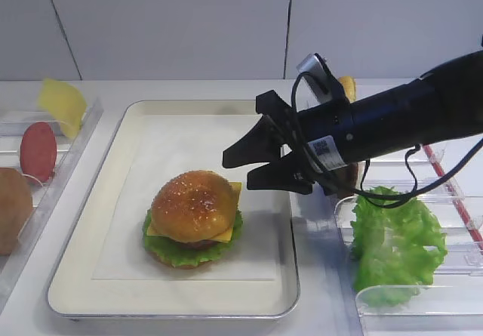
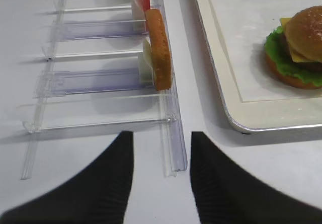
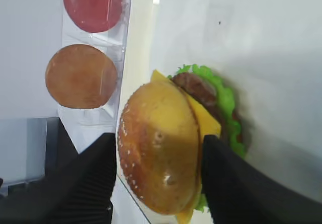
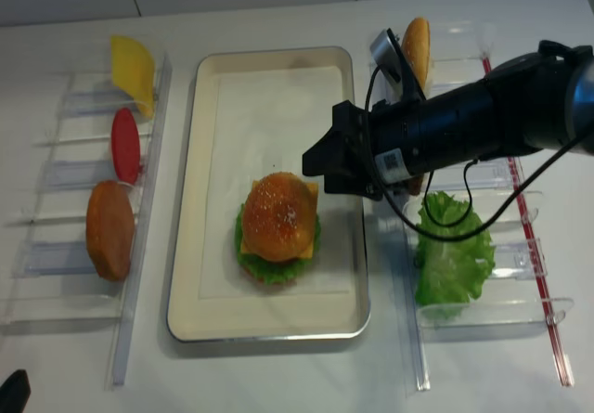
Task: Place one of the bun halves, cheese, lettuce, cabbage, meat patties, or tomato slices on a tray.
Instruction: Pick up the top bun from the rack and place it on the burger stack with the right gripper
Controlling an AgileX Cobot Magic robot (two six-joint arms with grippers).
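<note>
A stacked burger stands on the paper liner of the cream tray [image 1: 98,162]. Its glossy sesame bun half [image 1: 195,204] is on top, over cheese [image 1: 226,234], a meat patty [image 3: 196,88] and lettuce [image 1: 177,253]. My right gripper [image 1: 240,168] hovers open just above and to the right of the burger, holding nothing. In the right wrist view the bun top [image 3: 161,158] shows between the spread fingers [image 3: 90,183] without touching them. My left gripper [image 2: 160,138] is open and empty over the table, near the end of the left rack [image 2: 173,148].
The left clear rack holds a cheese slice [image 1: 62,103], a tomato slice [image 1: 38,151] and a duller brown bun [image 1: 11,208]. The right rack [image 1: 453,208] holds a lettuce leaf [image 1: 396,241] and another bun [image 1: 347,87]. A wall stands behind.
</note>
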